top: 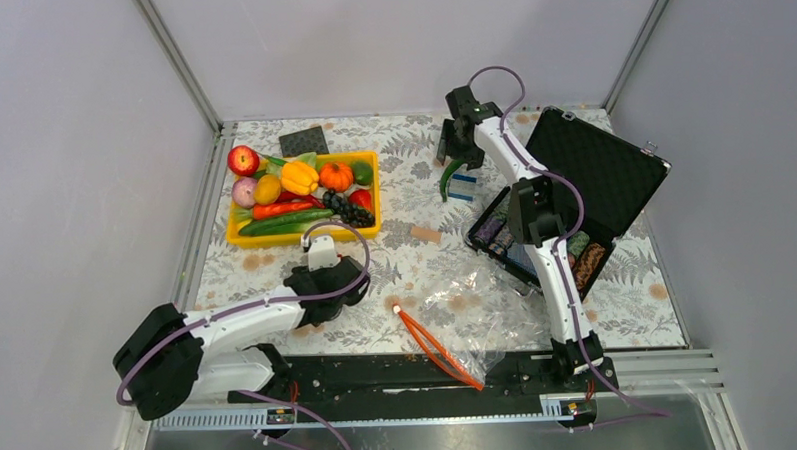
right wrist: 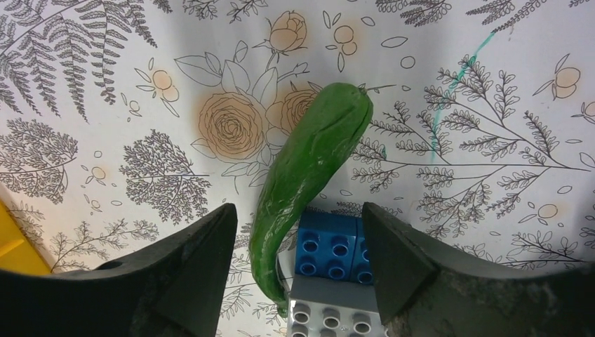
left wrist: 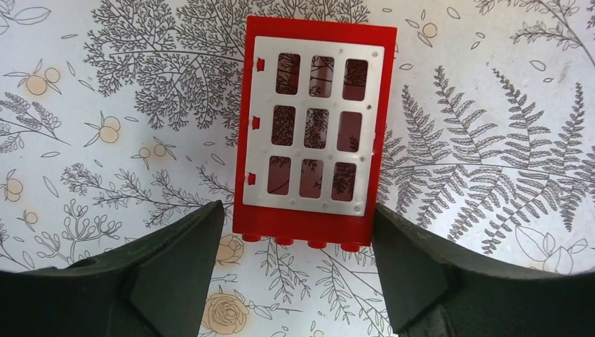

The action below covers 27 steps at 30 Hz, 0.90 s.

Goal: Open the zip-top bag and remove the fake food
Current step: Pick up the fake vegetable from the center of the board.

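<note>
The zip-top bag (top: pixel 472 300) lies crumpled and flat on the flowered table near the front, its red-orange zip strip (top: pixel 434 346) running toward the front edge. No food shows inside it. The fake food sits in a yellow tray (top: pixel 237 231) at back left: red apple (top: pixel 242 159), yellow bell pepper (top: pixel 299 176), orange pumpkin (top: pixel 336 175), purple onion (top: pixel 243 191). My left gripper (top: pixel 326 283) (left wrist: pixel 296 210) is open and empty, pointing down left of the bag. My right gripper (top: pixel 457 153) (right wrist: pixel 298 210) is open and empty at the back, away from the bag.
A red window brick (left wrist: pixel 312 130) lies just ahead of the left fingers. A green pepper (right wrist: pixel 309 168) and grey brick on blue bricks lie between the right fingers. An open black case (top: pixel 583 174) with chip rolls stands right.
</note>
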Motion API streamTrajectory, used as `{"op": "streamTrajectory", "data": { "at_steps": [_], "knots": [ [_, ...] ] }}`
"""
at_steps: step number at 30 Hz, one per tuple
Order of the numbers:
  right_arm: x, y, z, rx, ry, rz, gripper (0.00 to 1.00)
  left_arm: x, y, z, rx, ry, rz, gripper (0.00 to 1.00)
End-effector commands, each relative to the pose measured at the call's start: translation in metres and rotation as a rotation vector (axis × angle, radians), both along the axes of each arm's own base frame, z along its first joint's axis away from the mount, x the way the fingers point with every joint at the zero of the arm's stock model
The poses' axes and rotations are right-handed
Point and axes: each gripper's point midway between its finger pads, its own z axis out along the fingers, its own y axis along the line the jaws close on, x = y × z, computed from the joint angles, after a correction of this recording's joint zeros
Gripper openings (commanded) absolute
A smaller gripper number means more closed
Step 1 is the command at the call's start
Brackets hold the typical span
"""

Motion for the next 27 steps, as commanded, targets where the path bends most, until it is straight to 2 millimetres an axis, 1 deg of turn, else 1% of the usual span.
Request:
{"op": "streamTrajectory", "data": {
  "at_steps": [1,3,7,10,11,12,14,16,20,22,24,26,27],
  "knots": [
    [0.005,-0.001,-0.001,-0.002,-0.005,0.01,0.71,0.013,-0.003,0.028,-0.036,-0.086,0.034,0.77],
    [0.003,0.0,-0.005,0.0,0.006,0.016,0.67,0.013,-0.001,0.034,-0.04,-0.101,0.046,0.77],
    [0.0,-0.001,-0.01,-0.006,0.024,0.027,0.55,0.013,0.001,0.044,-0.05,-0.121,0.051,0.78],
    [-0.003,-0.001,-0.012,-0.007,0.035,0.039,0.49,0.014,0.003,0.051,-0.059,-0.14,0.056,0.78],
    [-0.004,-0.001,-0.013,-0.007,0.041,0.044,0.47,0.014,0.004,0.054,-0.06,-0.147,0.057,0.78],
    [-0.005,0.0,-0.014,-0.005,0.044,0.048,0.42,0.015,0.004,0.057,-0.063,-0.154,0.059,0.78],
    [-0.005,0.0,-0.012,-0.005,0.041,0.05,0.35,0.015,0.006,0.064,-0.067,-0.171,0.064,0.79],
    [-0.003,0.002,-0.005,0.005,0.021,0.061,0.3,0.016,0.007,0.072,-0.073,-0.187,0.069,0.79],
    [0.01,0.013,0.039,0.069,-0.107,0.109,0.28,0.018,0.008,0.093,-0.102,-0.228,0.067,0.81],
    [0.012,0.022,0.068,0.121,-0.167,0.14,0.27,0.019,0.007,0.105,-0.122,-0.249,0.059,0.81],
    [0.008,0.033,0.095,0.19,-0.205,0.181,0.26,0.021,0.004,0.12,-0.158,-0.278,0.051,0.84],
    [0.0,0.042,0.121,0.25,-0.235,0.218,0.24,0.024,-0.002,0.138,-0.203,-0.313,0.032,0.87],
    [-0.006,0.047,0.131,0.279,-0.246,0.238,0.23,0.025,-0.005,0.149,-0.231,-0.336,0.02,0.88]
  ]
}}
